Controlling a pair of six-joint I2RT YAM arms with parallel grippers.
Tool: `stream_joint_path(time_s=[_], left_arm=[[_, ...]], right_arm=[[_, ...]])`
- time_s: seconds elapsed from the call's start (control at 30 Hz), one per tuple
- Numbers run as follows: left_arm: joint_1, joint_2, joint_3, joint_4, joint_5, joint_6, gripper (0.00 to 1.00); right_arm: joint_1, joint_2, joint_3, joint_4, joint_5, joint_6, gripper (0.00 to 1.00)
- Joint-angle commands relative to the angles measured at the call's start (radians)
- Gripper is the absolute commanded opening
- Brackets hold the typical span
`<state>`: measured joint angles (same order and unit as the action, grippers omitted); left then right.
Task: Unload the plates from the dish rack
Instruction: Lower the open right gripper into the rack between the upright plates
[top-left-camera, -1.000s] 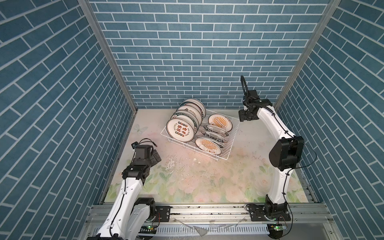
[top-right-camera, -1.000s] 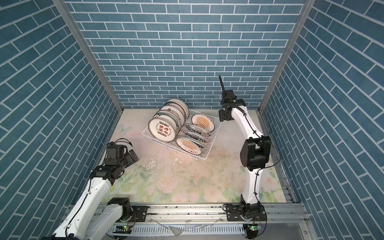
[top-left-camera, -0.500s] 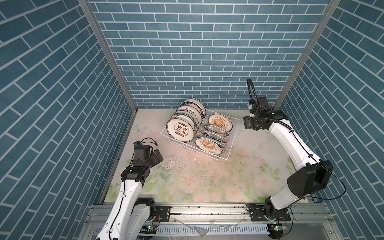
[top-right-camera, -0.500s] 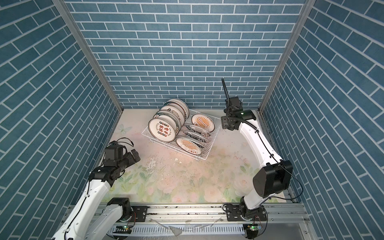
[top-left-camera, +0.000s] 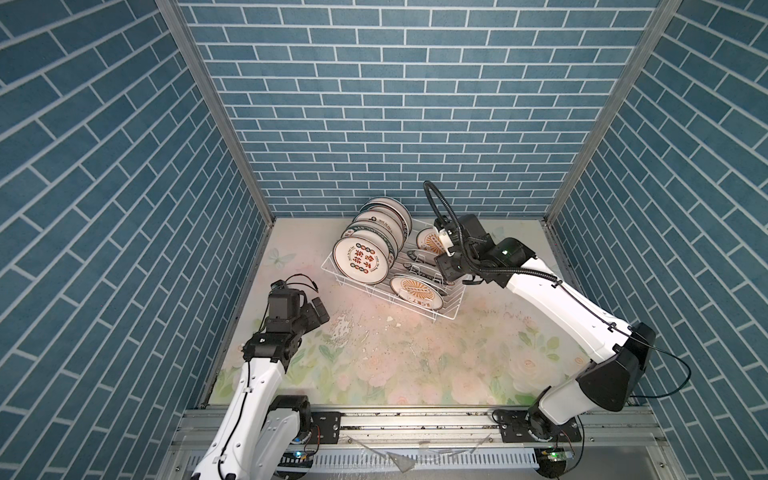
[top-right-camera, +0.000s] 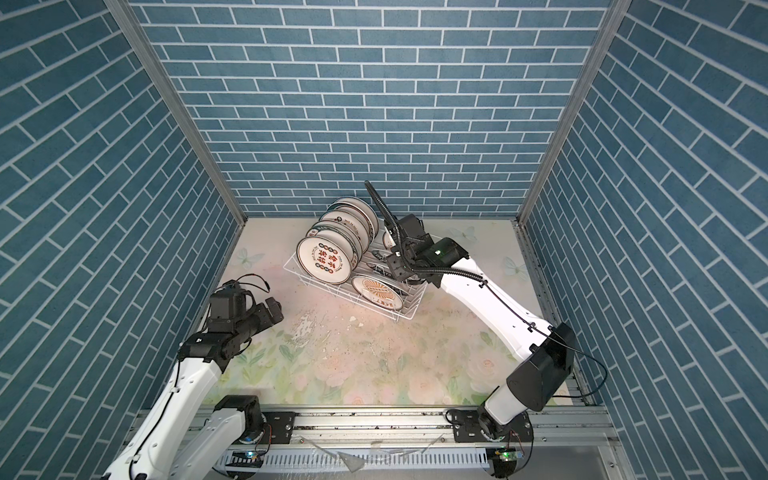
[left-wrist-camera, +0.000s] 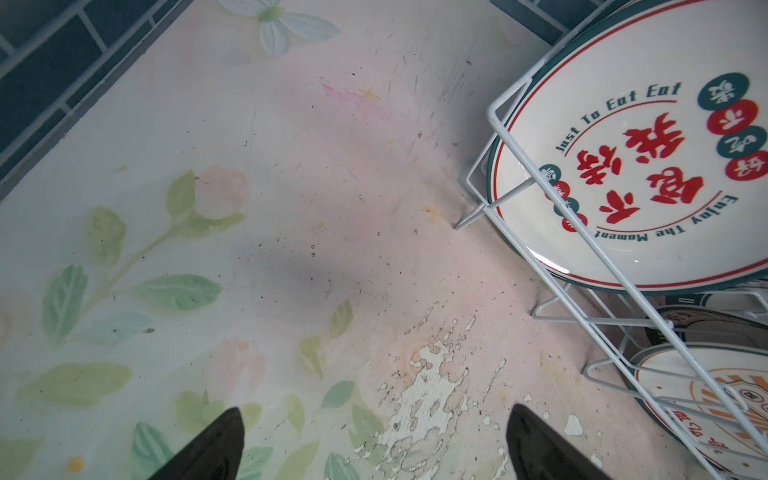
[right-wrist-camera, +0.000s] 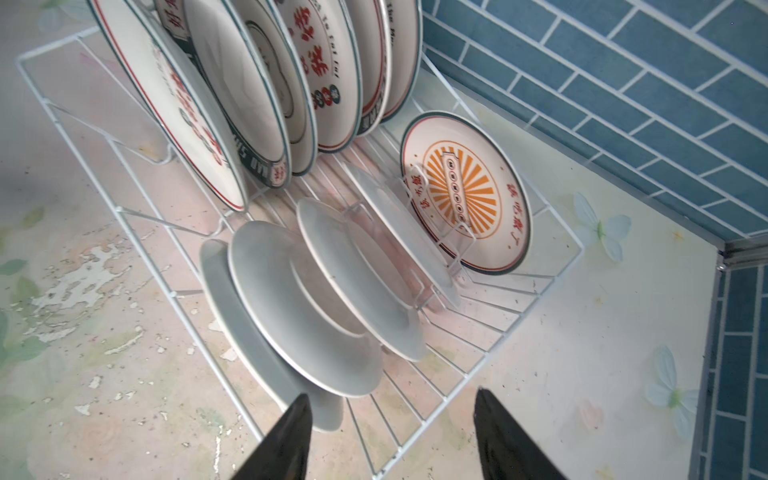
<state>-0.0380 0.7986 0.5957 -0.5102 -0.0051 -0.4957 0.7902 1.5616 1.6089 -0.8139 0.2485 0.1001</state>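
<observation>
Plates (right-wrist-camera: 303, 299) lean tightly in the dish rack (right-wrist-camera: 536, 299), mid-frame. Right gripper (right-wrist-camera: 392, 395), jaws apart and empty, hovers above; a skewed pinch could topple neighbours. Left gripper (left-wrist-camera: 376, 407), lower left, gapes too.

Plates (top-left-camera: 360, 259) in the dish rack (top-left-camera: 451, 309) at the table's (top-left-camera: 415, 365) rear
</observation>
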Motion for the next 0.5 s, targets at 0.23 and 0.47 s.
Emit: stream_joint_path(time_s=[0.23,0.47], left_arm=[[-0.002,0.007,-0.015,0.013,0.016,0.013,0.99],[-0.002,0.013,-0.022,0.022,0.021,0.015,0.99]], right_arm=[[0.108,0.092,0.014,0.033,-0.022,-0.005,0.55],[0.121,0.104,-0.032,0.07,-0.047,0.007,0.51]])
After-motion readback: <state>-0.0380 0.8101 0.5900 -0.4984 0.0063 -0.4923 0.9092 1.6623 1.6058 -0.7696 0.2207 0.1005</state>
